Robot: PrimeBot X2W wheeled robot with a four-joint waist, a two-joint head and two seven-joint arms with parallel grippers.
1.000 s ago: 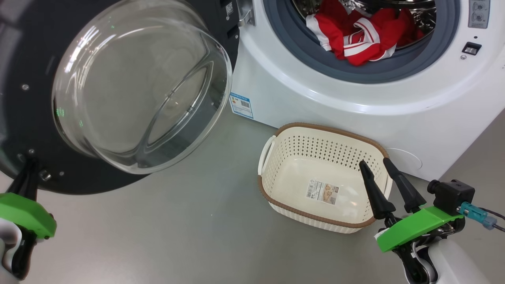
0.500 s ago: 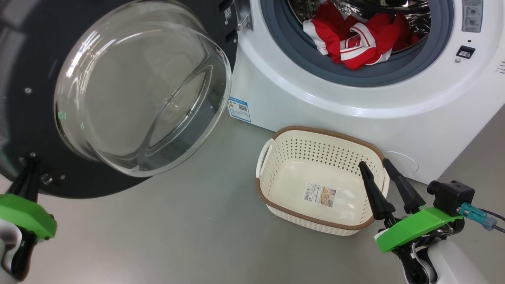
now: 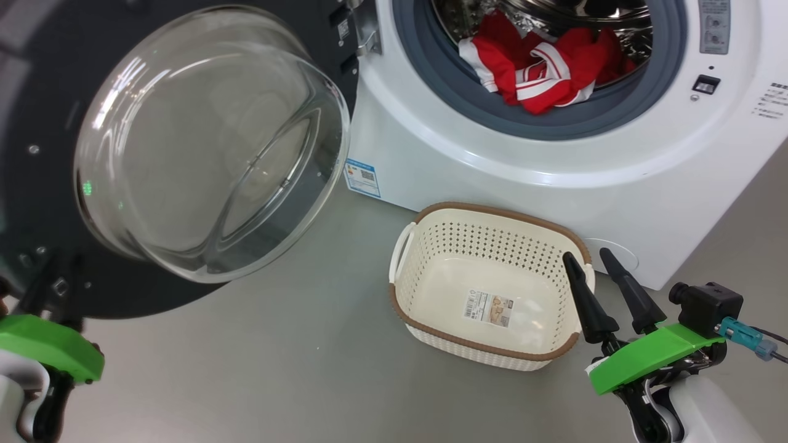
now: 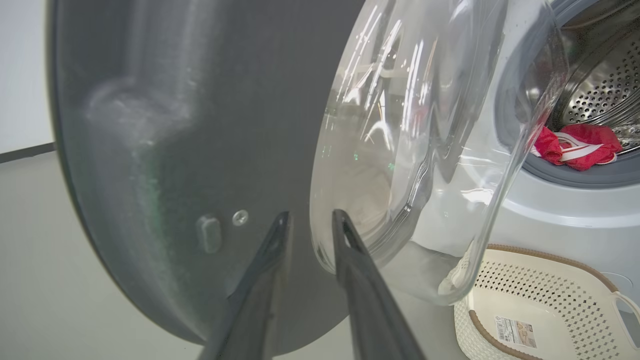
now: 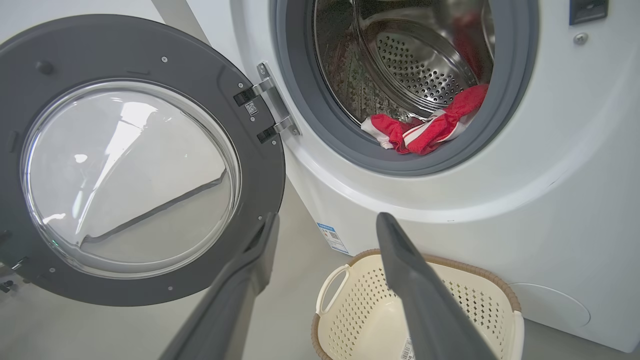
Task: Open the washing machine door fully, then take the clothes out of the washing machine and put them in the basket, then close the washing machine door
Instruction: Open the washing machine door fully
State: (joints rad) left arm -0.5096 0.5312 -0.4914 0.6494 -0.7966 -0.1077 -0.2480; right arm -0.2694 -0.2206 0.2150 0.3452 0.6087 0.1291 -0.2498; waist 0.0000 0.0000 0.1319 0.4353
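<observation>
Door open wide. Left hand at its lower rim, slightly parted, gripping nothing. Right hand wide open, empty, near basket. Clothes in washer.

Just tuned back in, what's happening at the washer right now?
The washing machine door stands swung wide open. The left gripper, slightly open, sits at the door's lower rim. The right gripper hovers open near the basket, which sits empty on the floor. The clothes lie inside the washing machine.

Right claw: green mount, black tapered fingers.
</observation>
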